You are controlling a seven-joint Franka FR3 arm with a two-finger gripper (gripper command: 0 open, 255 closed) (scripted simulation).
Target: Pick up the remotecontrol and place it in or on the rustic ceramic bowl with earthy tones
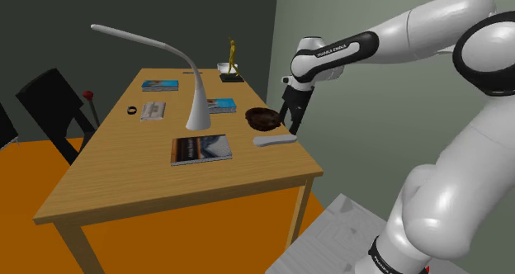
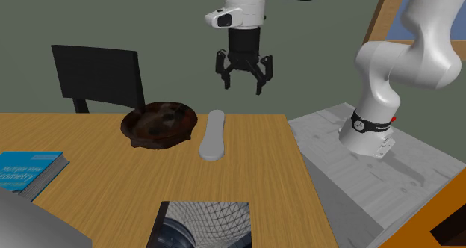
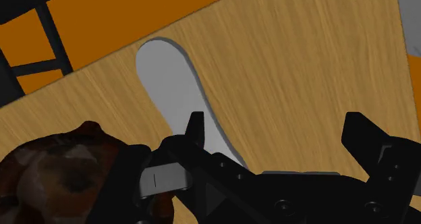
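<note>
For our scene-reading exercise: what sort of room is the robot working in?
Probably a home study: a wooden table carrying a white desk lamp and books, a black chair beside it.

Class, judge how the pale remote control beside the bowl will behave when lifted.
The remote control looks a flat, slim slab, so probably stiff and unlikely to roll. Long: gripped off-centre, it may tilt. Its smooth surface might slip.

remote control (image 2: 213, 135): pale grey, flat | bowl (image 2: 160, 124): dark brown, upright, just beside
</note>
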